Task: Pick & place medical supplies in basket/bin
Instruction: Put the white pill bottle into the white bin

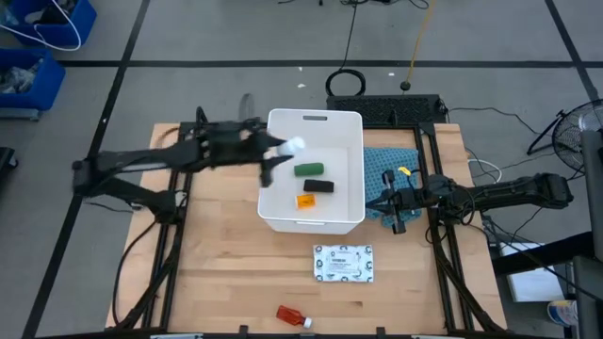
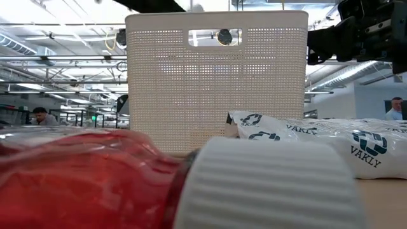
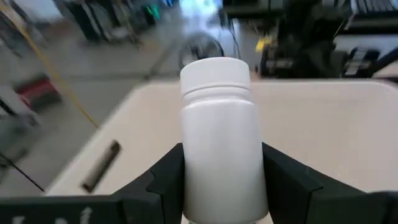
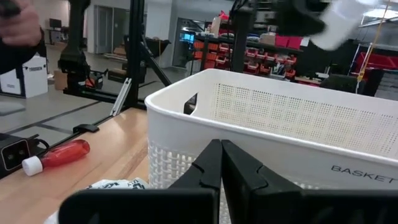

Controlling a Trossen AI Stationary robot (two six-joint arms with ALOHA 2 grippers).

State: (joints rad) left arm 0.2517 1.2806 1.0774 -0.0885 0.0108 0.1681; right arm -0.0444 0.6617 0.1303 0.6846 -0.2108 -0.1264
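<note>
My left gripper [image 1: 281,152] hovers over the left part of the white tub [image 1: 350,215], shut on the small white cylinder [image 1: 293,147]. In the tub lie the green oblong [image 1: 308,169], the black oblong [image 1: 317,186] and the orange vial [image 1: 307,201]. The flat white printed packet [image 1: 343,263] lies on the table in front of the tub. The red bottle with the white cap [image 1: 294,316] lies on its side at the near edge. My right gripper [image 1: 392,203] waits shut over the teal-blue cloth [image 1: 388,168], right of the tub. My left gripper pinches the white cylinder by its body [image 3: 221,155] between the two fingers [image 3: 163,176]. The capped end [image 3: 214,71] sticks out past the fingertips. The fingers come about level from the table's left. The cylinder is lifted clear above the tub's inside [image 3: 323,130].
The tub's perforated wall [image 2: 216,83] with its handle slot [image 2: 215,37] stands high in the table's middle. The packet [image 2: 318,137] and the red bottle [image 2: 82,178] take up the near strip. Bare wood [image 1: 217,254] lies left of the tub. A person [image 2: 42,116] shows far off.
</note>
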